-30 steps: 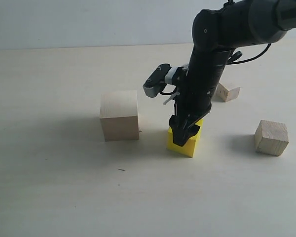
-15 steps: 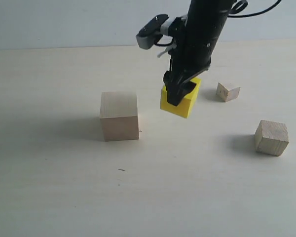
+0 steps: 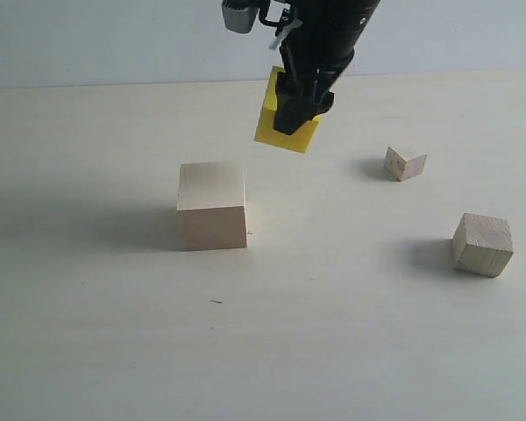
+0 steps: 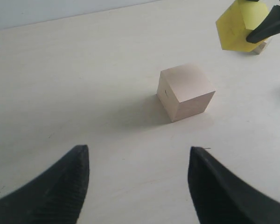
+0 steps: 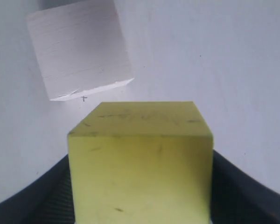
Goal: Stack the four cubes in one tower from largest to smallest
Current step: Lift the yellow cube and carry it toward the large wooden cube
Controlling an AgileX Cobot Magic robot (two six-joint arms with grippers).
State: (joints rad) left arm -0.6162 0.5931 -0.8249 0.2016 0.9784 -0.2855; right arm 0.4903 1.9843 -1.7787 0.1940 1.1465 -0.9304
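Note:
My right gripper is shut on the bright yellow cube, which hangs in the air above and to the right of the large pale wooden cube. In the right wrist view the yellow cube fills the space between the fingers, with the large pale cube on the table beyond it. The left wrist view shows my left gripper open over bare table, the large pale cube ahead and the yellow cube in the air. The medium grainy cube and the small wooden cube rest on the table at the right.
The pale tabletop runs back to a light wall. A small dark speck lies in front of the large cube.
My right gripper has lifted the yellow cube off the table and carried it up and to the left, toward the large pale cube. The other cubes have not moved.

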